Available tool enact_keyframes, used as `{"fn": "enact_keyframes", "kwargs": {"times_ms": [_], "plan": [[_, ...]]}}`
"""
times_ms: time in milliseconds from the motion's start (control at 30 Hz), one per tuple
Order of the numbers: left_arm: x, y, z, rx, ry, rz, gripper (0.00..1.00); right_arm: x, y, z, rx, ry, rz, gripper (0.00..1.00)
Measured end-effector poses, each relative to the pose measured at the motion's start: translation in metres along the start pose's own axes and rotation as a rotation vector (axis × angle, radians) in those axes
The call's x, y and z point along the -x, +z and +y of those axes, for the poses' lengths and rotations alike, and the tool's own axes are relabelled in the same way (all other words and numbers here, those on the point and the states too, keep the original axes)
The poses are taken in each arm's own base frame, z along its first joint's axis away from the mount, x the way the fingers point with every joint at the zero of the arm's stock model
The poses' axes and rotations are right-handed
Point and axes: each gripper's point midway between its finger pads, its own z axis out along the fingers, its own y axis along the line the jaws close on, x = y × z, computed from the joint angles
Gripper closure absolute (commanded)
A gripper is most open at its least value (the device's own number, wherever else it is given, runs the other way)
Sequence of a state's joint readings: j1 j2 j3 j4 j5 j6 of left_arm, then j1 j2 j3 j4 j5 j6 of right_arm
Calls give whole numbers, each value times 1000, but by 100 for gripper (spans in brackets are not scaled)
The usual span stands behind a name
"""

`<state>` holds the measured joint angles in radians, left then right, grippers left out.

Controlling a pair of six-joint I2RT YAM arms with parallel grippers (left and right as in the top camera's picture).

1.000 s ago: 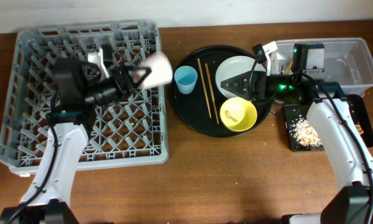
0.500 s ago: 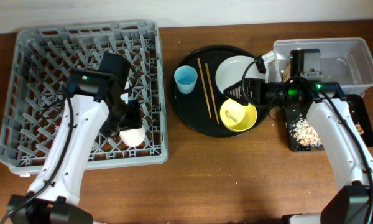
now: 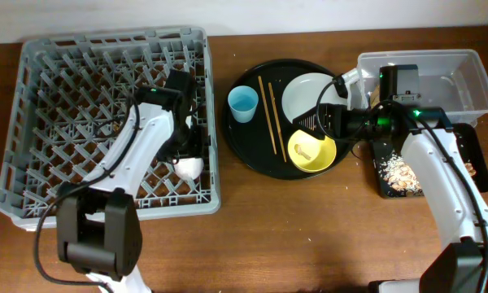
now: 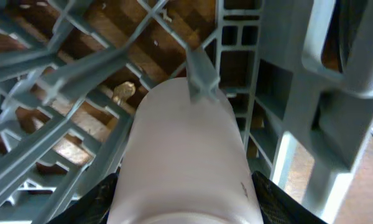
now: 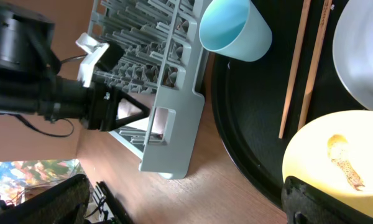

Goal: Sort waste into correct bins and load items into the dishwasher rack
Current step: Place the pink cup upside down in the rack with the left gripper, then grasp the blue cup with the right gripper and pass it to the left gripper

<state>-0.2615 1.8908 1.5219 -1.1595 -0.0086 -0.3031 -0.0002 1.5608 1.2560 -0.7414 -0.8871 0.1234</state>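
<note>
The grey dishwasher rack (image 3: 65,98) fills the left of the overhead view. My left gripper (image 3: 185,155) is opening around the pale pink-white cup (image 3: 190,168), which sits down among the pegs near the rack's right front edge. The cup fills the left wrist view (image 4: 186,149) between both fingers. My right gripper (image 3: 313,122) is open and empty, hovering over the yellow bowl (image 3: 311,149) and the grey-white plate (image 3: 305,91). The light blue cup (image 3: 243,104) and two chopsticks (image 3: 268,114) lie on the round black tray (image 3: 252,150). The bowl holds a tan food bit (image 5: 345,162).
The clear tub (image 3: 455,77) stands at the back right. The small black tray (image 3: 390,175) with tan crumbs lies in front of it, partly under my right arm. The rack's corner (image 5: 168,143) also shows in the right wrist view.
My left gripper has carried the pale cup from above the rack's back right down into the rack's right front part. My right gripper has edged slightly lower over the bowl.
</note>
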Motion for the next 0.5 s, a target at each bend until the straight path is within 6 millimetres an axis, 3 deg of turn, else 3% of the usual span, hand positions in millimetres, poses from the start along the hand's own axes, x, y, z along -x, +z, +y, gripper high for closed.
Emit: {"fn": "enact_keyframes", "kwargs": {"times_ms": [100, 133, 200, 233, 300, 333, 400, 467, 500], "plan": [[2, -4, -5, -15, 6, -4, 4, 0, 0, 0, -1, 0, 0, 1], [9, -15, -6, -16, 9, -24, 4, 0, 0, 0, -1, 0, 0, 1], [25, -43, -10, -29, 22, -82, 4, 0, 0, 0, -1, 1, 0, 9], [39, -67, -14, -44, 29, -143, 4, 3, 0, 0, 0, -15, -12, 13], [63, -108, -22, -84, 36, -263, 4, 19, 3, -7, -78, -30, -69, 14], [66, -116, -24, -94, 38, -287, 4, 26, 6, -9, -142, -32, -87, 14], [71, -123, -24, -102, 36, -309, 3, 50, 15, 12, -279, -102, -140, 14], [75, -124, -16, -91, 18, -319, 3, 79, 28, 46, -352, -182, -191, 14], [77, -124, -11, -83, 8, -325, 3, 93, 42, 53, -396, -200, -191, 15]]}}
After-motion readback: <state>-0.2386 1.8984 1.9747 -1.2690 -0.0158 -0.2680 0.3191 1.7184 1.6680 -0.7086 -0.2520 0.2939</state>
